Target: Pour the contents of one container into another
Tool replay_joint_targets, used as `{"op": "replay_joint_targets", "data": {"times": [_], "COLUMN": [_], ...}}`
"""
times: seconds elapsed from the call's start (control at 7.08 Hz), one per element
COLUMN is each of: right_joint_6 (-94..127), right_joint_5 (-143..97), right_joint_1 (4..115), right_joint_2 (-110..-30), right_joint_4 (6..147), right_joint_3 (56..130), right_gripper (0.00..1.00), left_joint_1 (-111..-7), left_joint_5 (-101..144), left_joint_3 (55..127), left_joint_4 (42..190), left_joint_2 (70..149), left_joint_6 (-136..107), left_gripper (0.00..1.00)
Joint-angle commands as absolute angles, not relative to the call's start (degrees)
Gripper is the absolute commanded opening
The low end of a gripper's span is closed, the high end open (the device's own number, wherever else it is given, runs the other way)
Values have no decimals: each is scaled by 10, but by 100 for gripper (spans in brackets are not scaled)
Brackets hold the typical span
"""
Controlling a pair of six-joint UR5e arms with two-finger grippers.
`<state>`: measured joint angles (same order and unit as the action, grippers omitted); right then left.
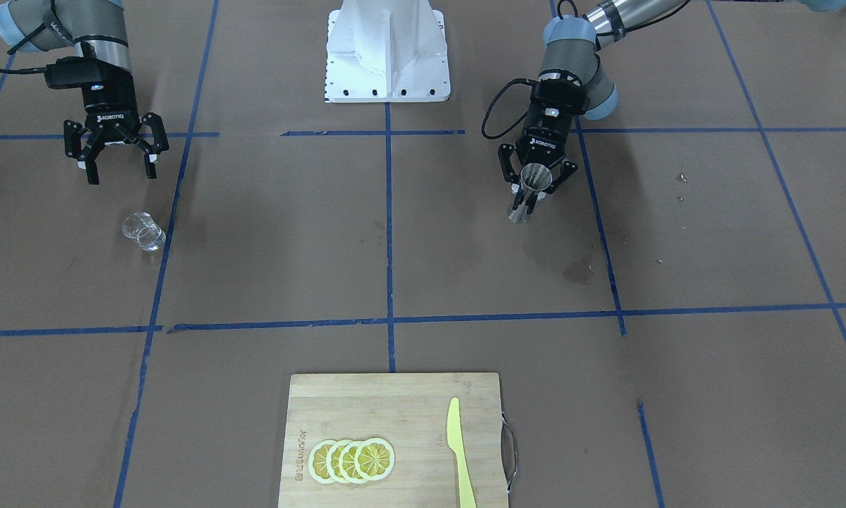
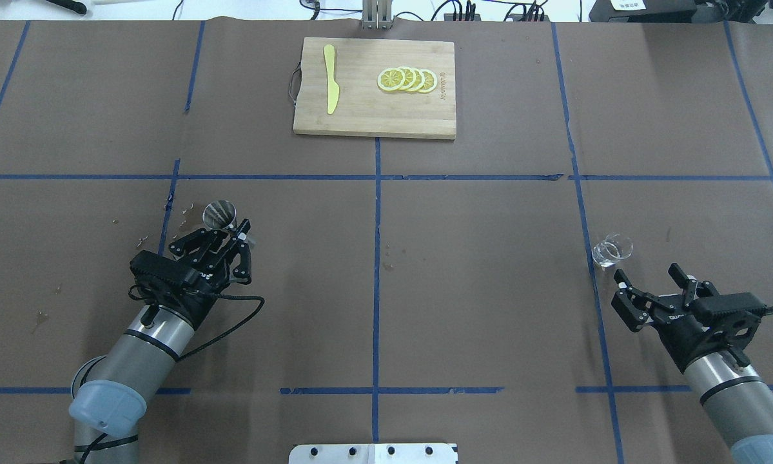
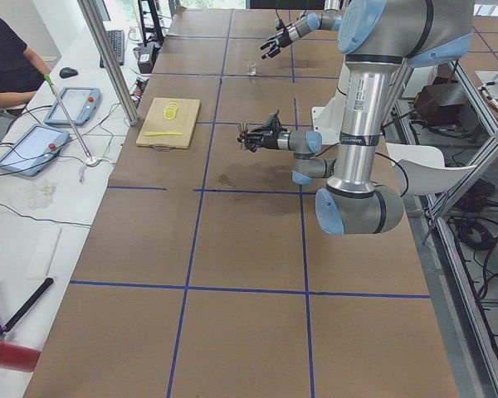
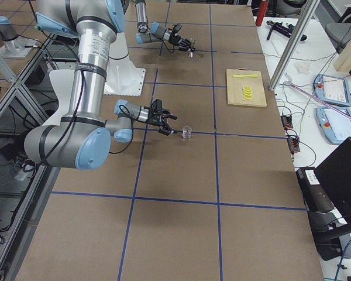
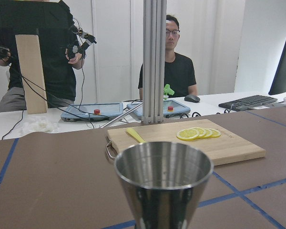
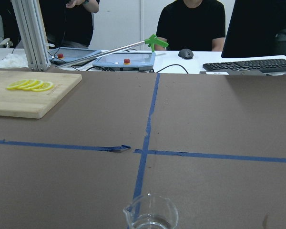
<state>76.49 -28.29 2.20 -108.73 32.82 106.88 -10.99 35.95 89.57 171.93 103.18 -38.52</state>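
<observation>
The clear glass cup (image 2: pixel 612 250) stands upright on the brown table, a little liquid in its bottom, and also shows in the front view (image 1: pixel 142 231) and low in the right wrist view (image 6: pixel 150 214). Just on the near side of it, not touching, my right gripper (image 2: pixel 646 272) hangs open with nothing between its fingers. My left gripper (image 2: pixel 228 233) is shut on the steel jigger (image 2: pixel 220 214) at its waist. It holds the jigger upright just above the table, wide mouth up. That jigger (image 5: pixel 164 181) fills the lower left wrist view. The two containers are far apart.
A wooden cutting board (image 2: pixel 373 116) with lemon slices (image 2: pixel 407 79) and a yellow knife (image 2: pixel 330 87) lies at the far middle edge. Wet spots (image 2: pixel 183 225) mark the paper near the jigger. The robot's white base (image 1: pixel 387 53) stands at the near middle. People sit and stand beyond the far edge.
</observation>
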Motion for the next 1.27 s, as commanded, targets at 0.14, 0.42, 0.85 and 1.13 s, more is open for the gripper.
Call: {"op": "replay_joint_targets", "data": {"times": [0.14,0.42,0.85,1.13], "right_joint_6": [764,767,770,763], "right_joint_5": [-237,-245,-285,-307], "right_joint_1": [11,28,59,84], "right_joint_2": [-1021,-1020,-1005,-970], "right_joint_4": [326,327,327,325], "right_joint_3": [994,991,975,919], "right_gripper": [100,99,99,99], "left_joint_1": [-110,-110,-110,-110], "left_joint_5": [359,359,359,359], "left_joint_3": [896,897,901,900], "left_joint_4": [1720,1720,1720,1721], "left_joint_2": [1032,1032,1031,1030], "left_joint_6": [-386,-386,-386,-386], "left_gripper": [0,0,0,0]}}
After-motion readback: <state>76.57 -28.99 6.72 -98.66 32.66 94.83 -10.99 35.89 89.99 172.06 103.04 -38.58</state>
